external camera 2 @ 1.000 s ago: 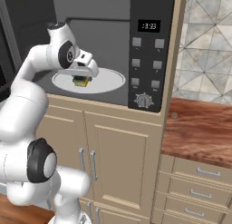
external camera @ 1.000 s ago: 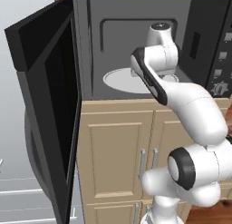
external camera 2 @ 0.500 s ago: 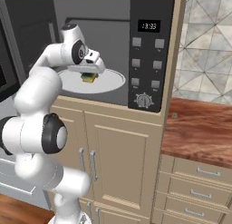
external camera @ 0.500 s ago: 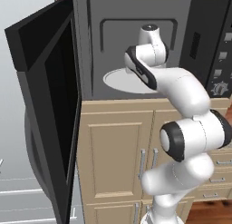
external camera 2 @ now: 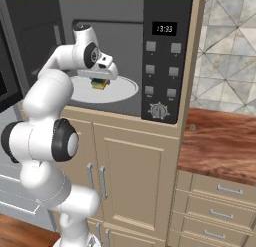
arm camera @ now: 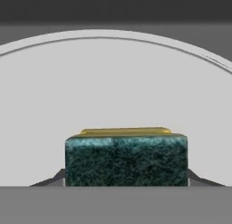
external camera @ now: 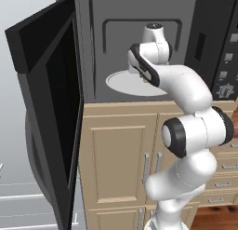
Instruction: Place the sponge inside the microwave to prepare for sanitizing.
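The white, dark-jointed robot arm [external camera 2: 47, 136] rises in front of the tall beige wooden cabinet [external camera 2: 132, 176] and bends up and forward into the open cavity of the large black built-in microwave [external camera 2: 165, 13].

The microwave's dark glass door [external camera: 49, 108] hangs swung out at the left side, edge-on in the left base view. The black control panel [external camera 2: 162, 66] with its lit display, square buttons and round dial forms the right edge of the oven front.

Inside the grey cavity, the two-finger gripper [external camera 2: 99, 81] points down over the white round turntable [external camera 2: 122, 91]. Between its fingers sits the small yellow block of sponge with a dark green layer [external camera 2: 99, 83]. In the hand view the sponge [arm camera: 126, 157] shows its mottled green face toward the camera with a thin yellow strip along the top, and a dark finger tip [arm camera: 56, 178] shows at each lower corner of it, close against its sides. The pincer is clenched on the sponge, the block spanning the gap between the fingers.

The sponge is over the turntable [arm camera: 113, 87], near the plate's middle and a little toward its front edge; whether its underside touches the plate cannot be told. The plate's pale rim curves behind it, with the grey back wall [external camera: 139, 43] of the cavity beyond.

To the right of the cabinet lie a reddish-brown wooden counter [external camera 2: 220, 141] over drawers and a grey tiled wall [external camera 2: 230, 46].
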Controlling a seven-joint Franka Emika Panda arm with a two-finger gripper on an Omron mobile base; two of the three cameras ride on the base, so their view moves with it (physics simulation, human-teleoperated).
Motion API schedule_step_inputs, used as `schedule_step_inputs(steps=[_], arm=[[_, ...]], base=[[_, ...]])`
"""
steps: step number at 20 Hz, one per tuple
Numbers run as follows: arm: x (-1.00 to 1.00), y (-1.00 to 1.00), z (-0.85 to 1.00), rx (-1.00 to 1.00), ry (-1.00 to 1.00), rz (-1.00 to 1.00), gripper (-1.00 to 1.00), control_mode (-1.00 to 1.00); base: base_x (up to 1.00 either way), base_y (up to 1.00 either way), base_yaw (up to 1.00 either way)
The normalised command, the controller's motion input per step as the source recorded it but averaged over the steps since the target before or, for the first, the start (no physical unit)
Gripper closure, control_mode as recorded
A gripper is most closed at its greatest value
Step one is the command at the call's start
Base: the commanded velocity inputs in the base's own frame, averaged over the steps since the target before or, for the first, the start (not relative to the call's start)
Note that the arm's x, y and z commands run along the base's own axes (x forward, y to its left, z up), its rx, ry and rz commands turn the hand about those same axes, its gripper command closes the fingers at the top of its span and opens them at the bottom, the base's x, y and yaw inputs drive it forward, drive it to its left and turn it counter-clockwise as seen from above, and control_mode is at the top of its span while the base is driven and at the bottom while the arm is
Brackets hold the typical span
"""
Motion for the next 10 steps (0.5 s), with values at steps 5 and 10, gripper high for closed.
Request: schedule_step_inputs(steps=[5,10], arm=[[0.01,0.00,0.01,0.00,-0.01,0.00,-1.00,-1.00],[0.00,0.02,0.14,-0.06,-0.05,0.00,-1.00,-1.00]], base=[[0.00,0.00,0.00],[0.00,0.00,0.00]])
